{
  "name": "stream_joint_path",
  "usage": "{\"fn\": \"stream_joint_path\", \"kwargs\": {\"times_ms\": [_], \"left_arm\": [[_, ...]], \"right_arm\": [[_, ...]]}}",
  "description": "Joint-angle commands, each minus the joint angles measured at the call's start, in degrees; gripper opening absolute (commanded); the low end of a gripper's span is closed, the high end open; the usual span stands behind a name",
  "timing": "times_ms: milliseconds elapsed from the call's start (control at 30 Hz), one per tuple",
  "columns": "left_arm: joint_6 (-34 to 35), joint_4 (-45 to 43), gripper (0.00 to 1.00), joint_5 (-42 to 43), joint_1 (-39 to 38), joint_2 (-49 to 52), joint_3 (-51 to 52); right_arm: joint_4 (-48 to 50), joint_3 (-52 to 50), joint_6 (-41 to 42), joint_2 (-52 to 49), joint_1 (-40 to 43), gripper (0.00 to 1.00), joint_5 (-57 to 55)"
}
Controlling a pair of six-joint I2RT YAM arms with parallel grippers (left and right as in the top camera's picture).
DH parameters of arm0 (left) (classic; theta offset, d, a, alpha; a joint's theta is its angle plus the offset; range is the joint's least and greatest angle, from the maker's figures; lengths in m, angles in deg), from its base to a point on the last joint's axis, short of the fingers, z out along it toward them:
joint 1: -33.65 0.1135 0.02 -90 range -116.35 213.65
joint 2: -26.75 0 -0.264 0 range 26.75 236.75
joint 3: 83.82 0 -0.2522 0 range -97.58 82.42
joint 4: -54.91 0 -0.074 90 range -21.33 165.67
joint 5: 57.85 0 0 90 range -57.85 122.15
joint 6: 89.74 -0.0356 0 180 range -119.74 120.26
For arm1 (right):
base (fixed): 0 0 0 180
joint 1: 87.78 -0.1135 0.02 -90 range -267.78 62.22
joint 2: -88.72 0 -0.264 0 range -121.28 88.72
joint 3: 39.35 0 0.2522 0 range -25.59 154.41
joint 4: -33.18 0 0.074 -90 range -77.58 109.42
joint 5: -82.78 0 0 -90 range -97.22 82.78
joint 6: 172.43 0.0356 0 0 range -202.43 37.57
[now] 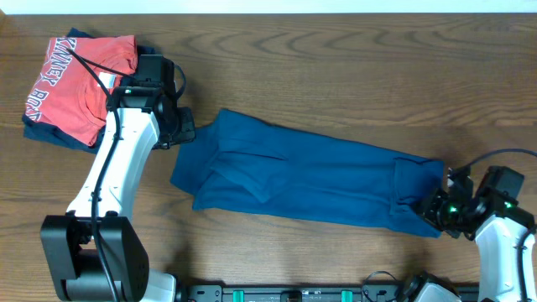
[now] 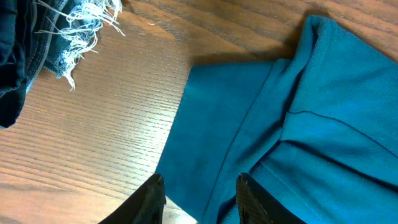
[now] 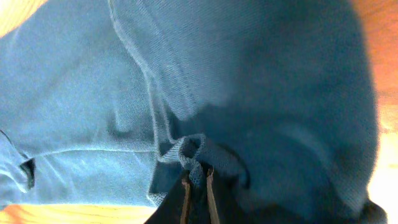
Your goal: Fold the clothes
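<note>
The brown wood-grain table (image 1: pixel 336 75) fills the overhead view. Across its middle, running from left of centre to the lower right, lies the large plain deep-blue garment of soft thin knit (image 1: pixel 319 180). It forms a long band with overlapped flaps and stitched hems.

At upper left a red T-shirt with white lettering (image 1: pixel 75 84) sits on a dark denim piece with a pale frayed fringe (image 2: pixel 74 31). This pile is near the garment's left end, with bare wood between them.

At lower right the right gripper (image 3: pixel 196 183) has its fingers pinched together on a small pucker at the garment's end. The left gripper (image 2: pixel 202 199) hovers over the opposite edge with its fingers apart and flat cloth and bare wood below.

To fold well, I judge the left should take a matching edge pinch before either lifts. Then both should carry evenly. Thin knit sags and slips, so a shallow pinch may let go.
</note>
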Motion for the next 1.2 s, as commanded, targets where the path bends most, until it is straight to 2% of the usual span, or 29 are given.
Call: {"fn": "stream_joint_path", "kwargs": {"times_ms": [0,67,167,200,267,333,400,467,533,700,800,933,1067,1167], "left_arm": [[-0.5,0.2,0.39,0.0,0.3,-1.0,-0.8],[-0.5,0.2,0.39,0.0,0.3,-1.0,-0.8],[-0.5,0.2,0.40,0.0,0.3,-1.0,-0.8],[-0.5,0.3,0.40,0.0,0.3,-1.0,-0.8],[-0.5,0.3,0.39,0.0,0.3,-1.0,-0.8],[-0.5,0.3,0.40,0.0,0.3,-1.0,-0.8],[-0.5,0.4,0.39,0.0,0.3,-1.0,-0.8],[-0.5,0.5,0.39,0.0,0.3,-1.0,-0.8],[-0.5,0.7,0.39,0.0,0.3,-1.0,-0.8],[-0.5,1.0,0.39,0.0,0.3,-1.0,-0.8],[-0.5,1.0,0.40,0.0,0.3,-1.0,-0.8],[-0.5,1.0,0.40,0.0,0.3,-1.0,-0.8],[-0.5,1.1,0.39,0.0,0.3,-1.0,-0.8],[-0.5,1.2,0.40,0.0,0.3,-1.0,-0.8]], "right_arm": [[2.3,-1.4,2.3,0.0,-2.5,0.13,1.1],[4.4,-2.2,3.5,0.0,-3.4,0.24,0.7],[6.5,-2.7,4.5,0.0,-3.9,0.32,1.3],[7.3,-2.6,4.4,0.1,-3.9,0.32,2.4],[10.1,-2.0,0.7,0.5,-3.8,0.20,9.0],[12.4,-0.9,-4.3,1.0,-3.8,0.19,17.3],[12.9,1.0,-4.8,1.4,-3.8,0.20,19.2],[11.7,3.6,-2.3,1.5,-3.4,0.20,14.6],[9.2,5.2,2.1,1.5,-3.3,0.34,6.5],[-1.9,6.0,9.7,1.4,-3.2,0.50,-11.5],[-7.0,5.7,14.3,1.3,-2.7,0.59,-16.0],[-7.1,4.4,18.7,0.5,-2.4,0.73,-18.8],[-6.3,3.1,24.2,-1.3,-2.0,0.73,-19.7],[-6.2,2.1,24.7,-3.1,-2.0,0.70,-16.7]]}}
